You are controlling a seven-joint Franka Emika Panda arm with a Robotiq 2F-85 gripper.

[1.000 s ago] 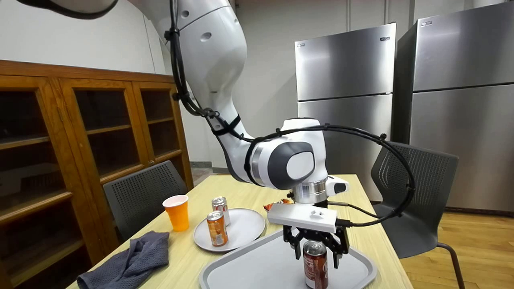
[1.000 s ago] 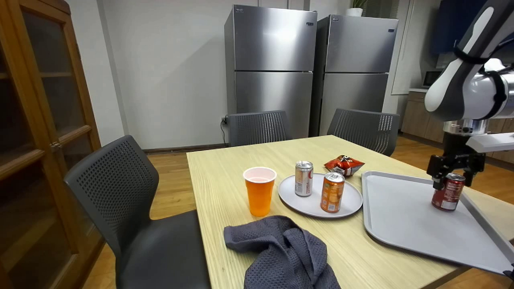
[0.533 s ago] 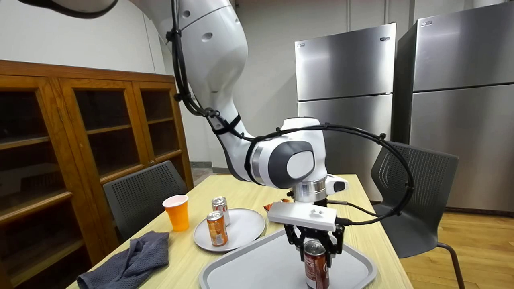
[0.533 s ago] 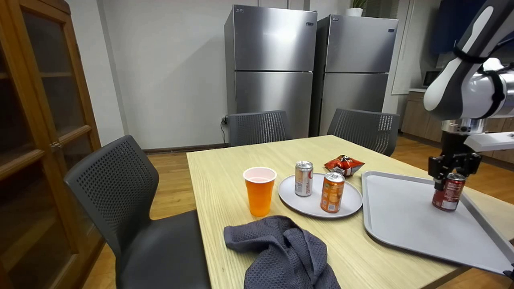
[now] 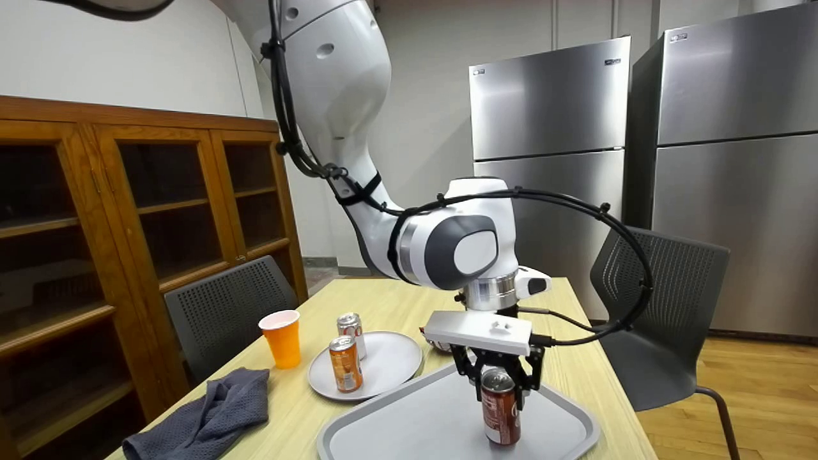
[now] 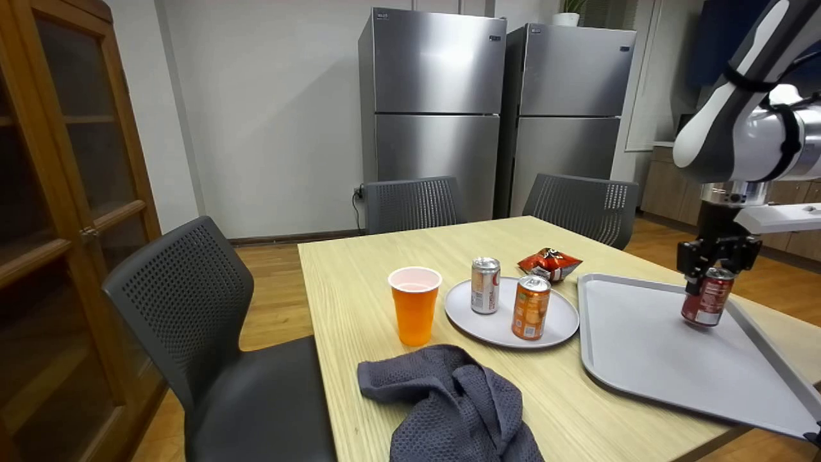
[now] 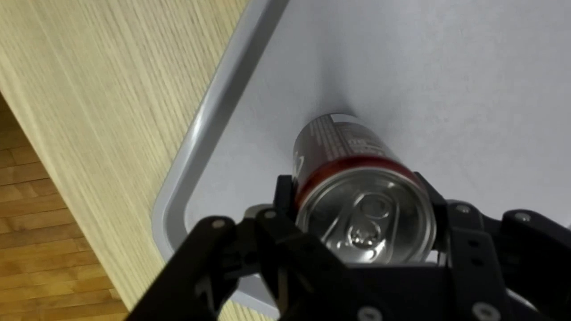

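Note:
A dark red soda can [image 5: 501, 420] is upright between the two black fingers of my gripper [image 5: 499, 397], which is shut on it near the top. In the wrist view the fingers press both sides of the can [image 7: 345, 140], and its silver lid faces the camera. The can [image 6: 703, 307] hangs slightly above the grey tray [image 6: 648, 359], with a shadow under it. Close to the tray, a pale plate [image 6: 458, 308] bears a silver can [image 6: 485, 285] and an orange can [image 6: 531, 308].
An orange cup [image 6: 415, 314] stands beside the plate, and a dark grey cloth [image 6: 455, 404] lies near the table's edge. Behind the plate is a red snack bag [image 6: 550, 264]. Chairs surround the table, among them a grey chair [image 5: 658, 306] at the right.
The fingers have come in from standing apart to gripping the red can. Since half a second ago, gripper and can have risen a little off the tray together.

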